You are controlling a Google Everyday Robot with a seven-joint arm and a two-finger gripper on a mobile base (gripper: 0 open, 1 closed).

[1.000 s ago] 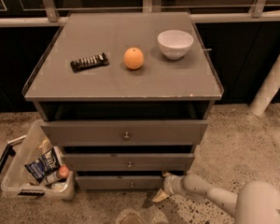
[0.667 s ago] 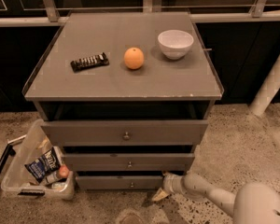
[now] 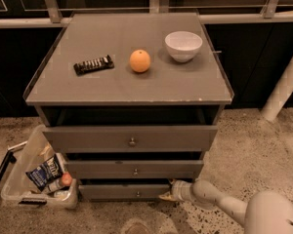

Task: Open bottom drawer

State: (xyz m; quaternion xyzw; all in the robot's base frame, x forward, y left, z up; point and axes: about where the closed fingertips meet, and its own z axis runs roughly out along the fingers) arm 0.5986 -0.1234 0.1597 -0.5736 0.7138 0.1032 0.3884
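Camera view: the bottom drawer (image 3: pixel 107 191) sits at 6 o'clock on the cabinet (image 3: pixel 136 89). It is probably rigid and slides under a light pull. Grasp the drawer front's right end. The gripper (image 3: pixel 167 195) sits at 3 o'clock of the knob; it is partly open and closing.

The bottom drawer (image 3: pixel 118 191) is the lowest grey front beneath the counter's (image 3: pixel 127 89) front edge: slim, flat and level, with one small round metal knob (image 3: pixel 136 194) at its middle. The gripper (image 3: pixel 167 195) sits at the drawer's right end, below the counter's front right corner.
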